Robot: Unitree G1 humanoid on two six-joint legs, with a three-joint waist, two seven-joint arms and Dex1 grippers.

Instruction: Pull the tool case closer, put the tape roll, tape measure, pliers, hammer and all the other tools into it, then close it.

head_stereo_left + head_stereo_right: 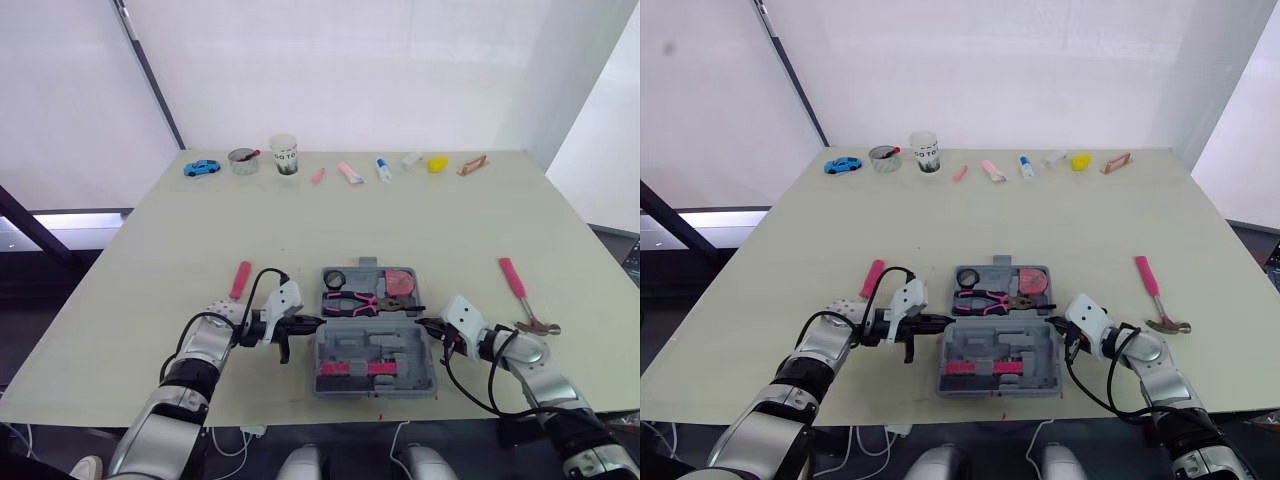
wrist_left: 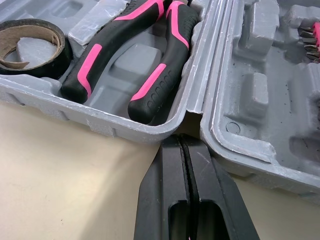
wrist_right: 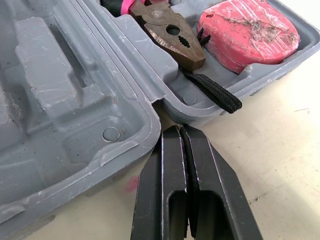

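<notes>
Tool case, open: left gripper and right gripper, both pressed together at its hinge ends, should pull evenly.

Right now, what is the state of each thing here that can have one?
tool case: open, both halves flat.
tape roll: in the case.
pliers: in the case.
tape measure: in the case.
hammer: on the table, outside the case.
pink-handled tool: on the table, outside.
left gripper: shut, empty.
right gripper: shut, empty.
paper cup: upright.
</notes>
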